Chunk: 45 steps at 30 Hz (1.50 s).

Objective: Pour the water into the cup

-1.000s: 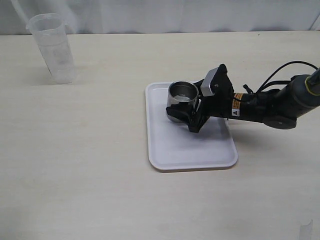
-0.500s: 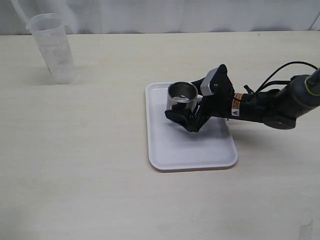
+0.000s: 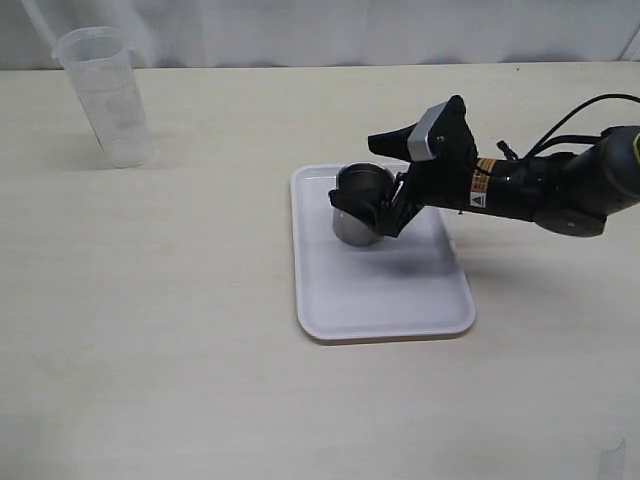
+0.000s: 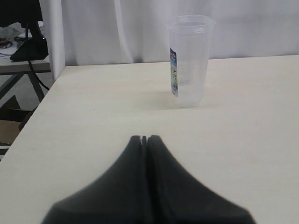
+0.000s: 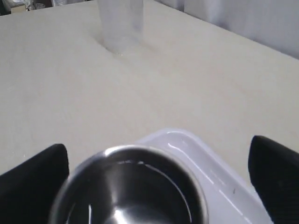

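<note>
The white tray (image 3: 385,290) lies on the pale table (image 3: 200,350), and I tell all places from it. The cup (image 3: 360,182) stands upright on the tray, close to the tray corner that faces the plastic jug (image 3: 105,95). The jug stands upright on the table, well apart from the tray, beyond this same corner.

The right arm (image 3: 540,190) comes in from the side of the tray opposite to the jug. It lies low and almost level, and it crosses the long edge of the tray, with a black cable arching over its rear part. The wrist is rolled, so one finger stands above the cup and the other passes lower, in front of the cup wall. The right gripper (image 3: 352,168) is spread wide and grips nothing. In the right wrist view the cup (image 5: 135,186) sits between the two dark fingers (image 5: 32,182), right up against the left one and apart from the right one, on the tray (image 5: 196,149), and the jug (image 5: 119,23) is blurred behind it. Thin bright lines show inside the cup. Whether they are water I cannot tell.

The left gripper (image 4: 145,139) is pressed together, with nothing between its fingers. It hangs over the bare table and points toward the jug (image 4: 189,60), which is some way ahead of it and not touched. The tray does not show in this view.
</note>
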Available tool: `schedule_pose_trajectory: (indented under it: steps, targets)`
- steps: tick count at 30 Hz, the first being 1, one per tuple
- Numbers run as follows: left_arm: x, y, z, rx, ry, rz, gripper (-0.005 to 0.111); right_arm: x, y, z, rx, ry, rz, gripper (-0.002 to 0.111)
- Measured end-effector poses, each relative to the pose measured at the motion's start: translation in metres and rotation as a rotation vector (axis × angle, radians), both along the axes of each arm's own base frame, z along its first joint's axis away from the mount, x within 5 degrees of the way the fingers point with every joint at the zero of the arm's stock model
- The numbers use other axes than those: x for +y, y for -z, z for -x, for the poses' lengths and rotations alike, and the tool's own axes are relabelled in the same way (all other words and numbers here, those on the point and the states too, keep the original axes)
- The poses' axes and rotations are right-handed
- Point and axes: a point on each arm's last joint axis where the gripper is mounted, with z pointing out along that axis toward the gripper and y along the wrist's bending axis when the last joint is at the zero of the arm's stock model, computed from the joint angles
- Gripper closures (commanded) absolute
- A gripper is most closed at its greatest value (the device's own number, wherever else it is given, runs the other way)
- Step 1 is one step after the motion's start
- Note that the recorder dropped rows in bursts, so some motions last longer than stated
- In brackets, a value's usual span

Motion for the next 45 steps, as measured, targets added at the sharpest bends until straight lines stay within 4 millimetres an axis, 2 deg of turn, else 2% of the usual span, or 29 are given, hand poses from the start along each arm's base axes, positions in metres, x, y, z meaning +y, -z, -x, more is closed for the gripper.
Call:
schedule_pose_trajectory:
  steps: [1, 2, 3, 4, 5, 6, 7, 8, 9, 12, 15, 18, 21, 25, 30, 37, 45]
  targets:
    - [0.000, 0.000, 0.000, 0.000, 0.000, 0.000, 0.107, 0.000, -0.004, 0.000, -0.010, 0.002, 0.002, 0.011]
    - [0.000, 0.000, 0.000, 0.000, 0.000, 0.000, 0.107, 0.000, -0.018, -0.001, -0.039, 0.005, -0.003, 0.011]
    - [0.000, 0.000, 0.000, 0.000, 0.000, 0.000, 0.107, -0.001, -0.025, -0.001, -0.051, 0.012, -0.007, 0.016]
    - [0.000, 0.000, 0.000, 0.000, 0.000, 0.000, 0.107, -0.001, -0.043, -0.002, -0.076, 0.035, -0.028, 0.020]
    - [0.000, 0.000, 0.000, 0.000, 0.000, 0.000, 0.107, -0.002, -0.053, -0.002, -0.093, 0.045, -0.035, 0.037]
    - [0.000, 0.000, 0.000, 0.000, 0.000, 0.000, 0.107, -0.003, -0.074, 0.000, -0.123, 0.066, -0.044, 0.046]
    - [0.000, 0.000, 0.000, 0.000, 0.000, 0.000, 0.107, -0.004, -0.083, 0.001, -0.130, 0.074, -0.052, 0.068]
    - [0.000, 0.000, 0.000, 0.000, 0.000, 0.000, 0.107, -0.005, -0.105, 0.004, -0.142, 0.093, -0.079, 0.088]
    - [0.000, 0.000, 0.000, 0.000, 0.000, 0.000, 0.107, -0.006, -0.123, 0.009, -0.142, 0.104, -0.103, 0.101]
    - [0.000, 0.000, 0.000, 0.000, 0.000, 0.000, 0.107, -0.010, -0.177, 0.029, -0.189, 0.131, -0.144, 0.104]
    - [0.000, 0.000, 0.000, 0.000, 0.000, 0.000, 0.107, -0.018, -0.232, 0.059, -0.249, 0.202, -0.153, 0.104]
    - [0.000, 0.000, 0.000, 0.000, 0.000, 0.000, 0.107, -0.025, -0.264, 0.085, -0.279, 0.245, -0.159, 0.104]
    - [0.000, 0.000, 0.000, 0.000, 0.000, 0.000, 0.107, -0.029, -0.286, 0.113, -0.287, 0.257, -0.178, 0.104]
    - [0.000, 0.000, 0.000, 0.000, 0.000, 0.000, 0.107, -0.034, -0.302, 0.154, -0.320, 0.258, -0.195, 0.104]
    - [0.000, 0.000, 0.000, 0.000, 0.000, 0.000, 0.107, -0.043, -0.305, 0.206, -0.362, 0.294, -0.247, 0.104]
    - [0.000, 0.000, 0.000, 0.000, 0.000, 0.000, 0.107, -0.051, -0.288, 0.274, -0.416, 0.293, -0.326, 0.104]
    - [0.000, 0.000, 0.000, 0.000, 0.000, 0.000, 0.107, -0.058, -0.265, 0.327, -0.485, 0.277, -0.415, 0.104]
